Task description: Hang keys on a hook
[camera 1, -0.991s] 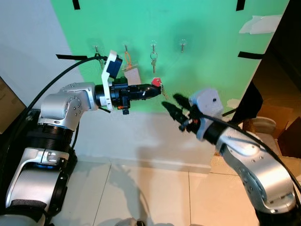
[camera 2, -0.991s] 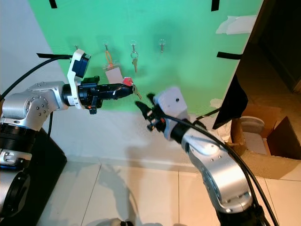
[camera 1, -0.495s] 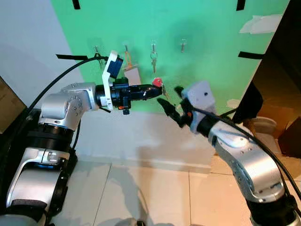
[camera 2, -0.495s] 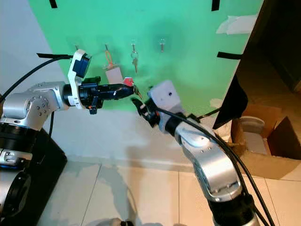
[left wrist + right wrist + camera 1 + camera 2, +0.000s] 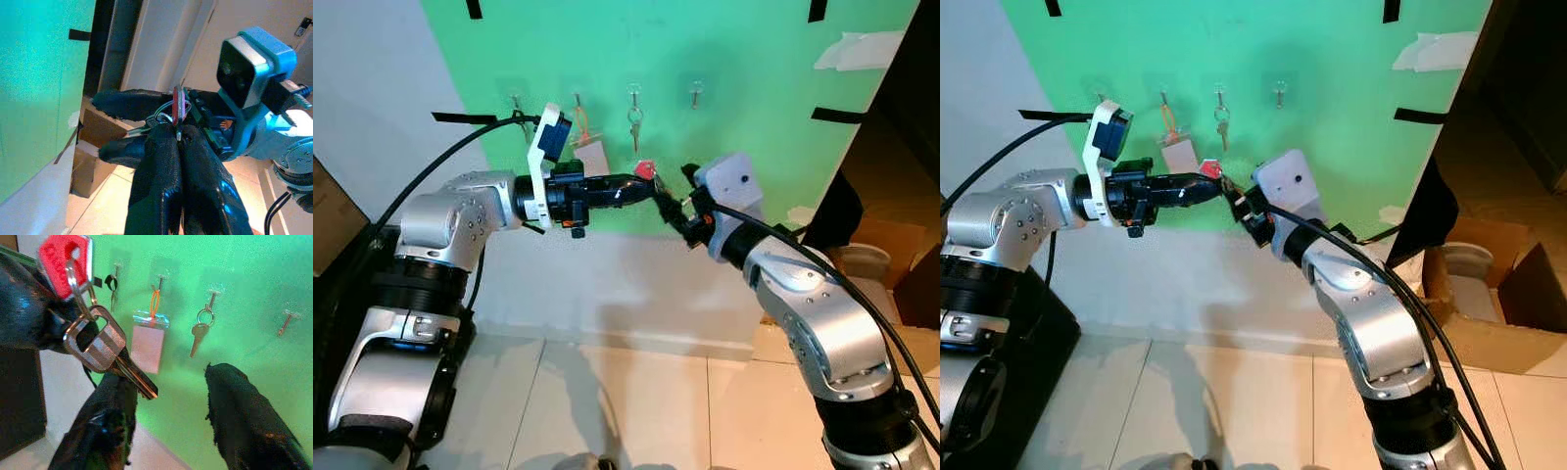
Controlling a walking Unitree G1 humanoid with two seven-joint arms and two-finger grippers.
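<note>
Left hand (image 5: 641,183) pinching keys (image 5: 98,340) (red tag), right hand (image 5: 171,416) open

left pincer (image 5: 641,186) clamped, right pincer (image 5: 672,201) spread

The right pincer (image 5: 668,201) stands spread just beside the left pincer (image 5: 636,184), whose fingers press together on the red-tagged keys (image 5: 93,333). Beyond both, the green board (image 5: 744,59) carries four hooks: a black strap (image 5: 112,285), a tag card (image 5: 148,340) and a single key (image 5: 199,333) occupy three, while the end hook (image 5: 287,319) beyond the right pincer is bare, with open air before it.
</note>
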